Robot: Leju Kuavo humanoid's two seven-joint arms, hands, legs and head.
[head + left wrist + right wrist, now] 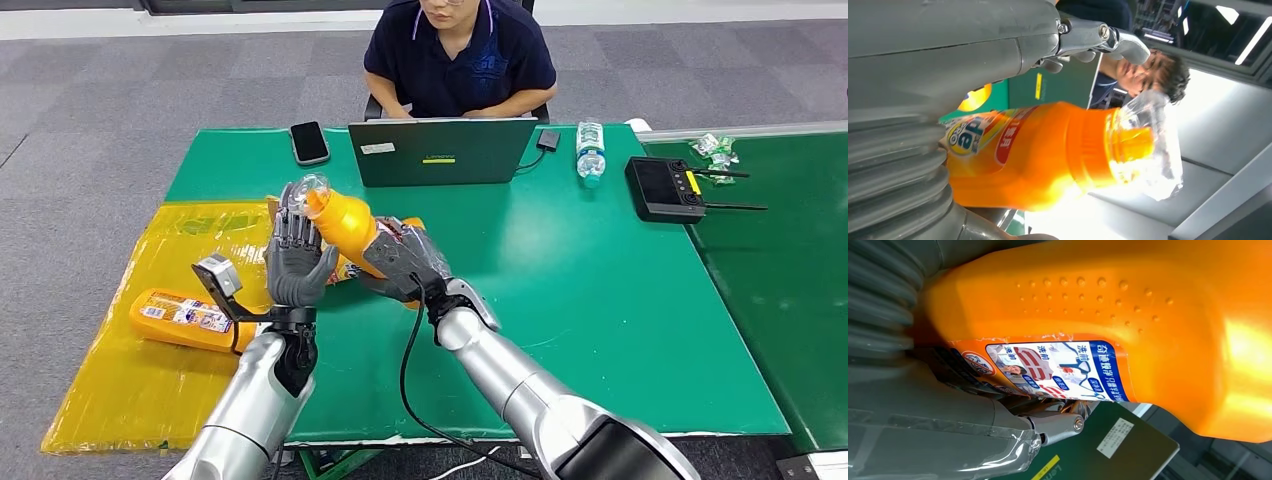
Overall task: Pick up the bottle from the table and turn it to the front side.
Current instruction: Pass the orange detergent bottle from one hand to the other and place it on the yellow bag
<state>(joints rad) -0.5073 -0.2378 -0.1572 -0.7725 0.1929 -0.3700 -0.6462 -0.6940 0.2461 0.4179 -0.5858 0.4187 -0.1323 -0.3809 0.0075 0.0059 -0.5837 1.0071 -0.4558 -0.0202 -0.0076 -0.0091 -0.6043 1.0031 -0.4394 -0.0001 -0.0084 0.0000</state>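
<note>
An orange detergent bottle (347,226) with a clear cap (308,188) is held above the green table (600,290), tilted with its cap up and to the left. My right hand (405,260) grips its lower body; the right wrist view shows the blue-and-white label (1058,370) next to that hand (923,430). My left hand (297,262) stands upright beside the bottle's neck, fingers straight and apart, palm facing the bottle (1048,155). I cannot tell whether it touches the bottle.
A second orange bottle (185,320) lies on a yellow sheet (120,390) at the table's left. A phone (309,142), a laptop (443,152), a water bottle (590,152) and a black controller (665,188) sit further back. A person (460,55) sits behind the laptop.
</note>
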